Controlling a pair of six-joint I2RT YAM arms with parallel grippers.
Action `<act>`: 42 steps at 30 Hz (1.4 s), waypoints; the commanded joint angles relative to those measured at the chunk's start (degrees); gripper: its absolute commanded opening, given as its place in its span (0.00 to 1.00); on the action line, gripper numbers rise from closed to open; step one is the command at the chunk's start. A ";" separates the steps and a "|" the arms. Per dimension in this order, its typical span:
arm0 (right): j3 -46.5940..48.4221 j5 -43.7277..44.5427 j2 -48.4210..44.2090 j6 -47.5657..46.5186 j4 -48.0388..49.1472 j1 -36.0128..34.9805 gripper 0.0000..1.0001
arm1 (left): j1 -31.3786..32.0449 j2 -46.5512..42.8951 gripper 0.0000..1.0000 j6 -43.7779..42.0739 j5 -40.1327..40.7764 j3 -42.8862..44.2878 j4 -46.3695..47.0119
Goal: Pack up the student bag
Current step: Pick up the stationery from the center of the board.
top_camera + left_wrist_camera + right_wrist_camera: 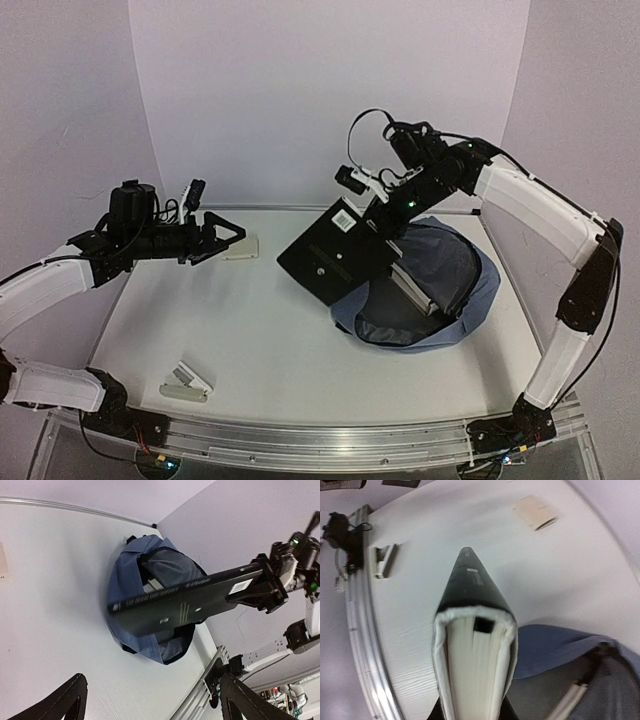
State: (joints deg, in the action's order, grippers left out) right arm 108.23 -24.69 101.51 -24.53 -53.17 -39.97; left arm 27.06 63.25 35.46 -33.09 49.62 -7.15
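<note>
The student bag (470,290) lies at the right of the table, blue-grey, its mouth gaping towards the front. My right gripper (385,225) is shut on one end of a black hardcover book (335,255), which hangs tilted in the air over the bag's left rim. The right wrist view looks down the book's pale page edge (472,645), with the bag (555,642) below it. My left gripper (228,238) hovers open and holding nothing at the far left. From it I see the book (190,602) side on, in front of the bag (125,580).
Inside the bag lies another book with pale pages (412,285). A white stapler (185,383) sits near the front left edge. A small cream pad (242,246) rests by the back wall, just right of my left gripper. A metal rail (320,440) runs along the front.
</note>
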 commanded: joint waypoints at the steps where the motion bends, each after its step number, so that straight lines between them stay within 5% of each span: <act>1: 5.50 21.93 -4.12 -9.31 16.74 -4.26 0.00 | -0.99 1.26 0.93 9.28 4.68 2.65 2.86; 6: -9.36 44.71 -6.32 -24.08 37.37 -11.59 0.00 | -1.56 1.50 0.96 13.51 8.84 5.30 1.81; 9: -20.85 55.24 -6.22 -35.89 59.85 -15.27 0.00 | -2.10 1.04 0.97 16.32 10.51 3.99 4.52; 13: -33.07 57.41 -5.32 -53.24 86.72 -20.80 0.00 | -2.54 3.33 1.00 18.32 9.25 3.55 9.97; 21: -40.08 58.16 1.51 -71.83 113.77 -29.25 0.00 | -2.63 13.00 1.00 28.15 -0.01 1.29 26.64; 30: -40.85 58.42 8.15 -82.69 128.33 -32.54 0.00 | -2.60 11.09 0.99 30.16 -0.59 -3.16 31.01; 36: -41.55 57.26 10.21 -83.41 132.32 -32.54 0.00 | -2.63 9.52 0.85 29.36 -2.17 -4.95 34.35; 42: -49.61 52.49 7.36 -83.13 135.37 -32.54 0.00 | -2.76 7.19 0.84 20.54 -4.12 -0.17 22.09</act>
State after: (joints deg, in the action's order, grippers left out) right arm 62.75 31.82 112.55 -106.36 67.58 -72.59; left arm 24.43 73.24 62.83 -34.22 45.04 21.43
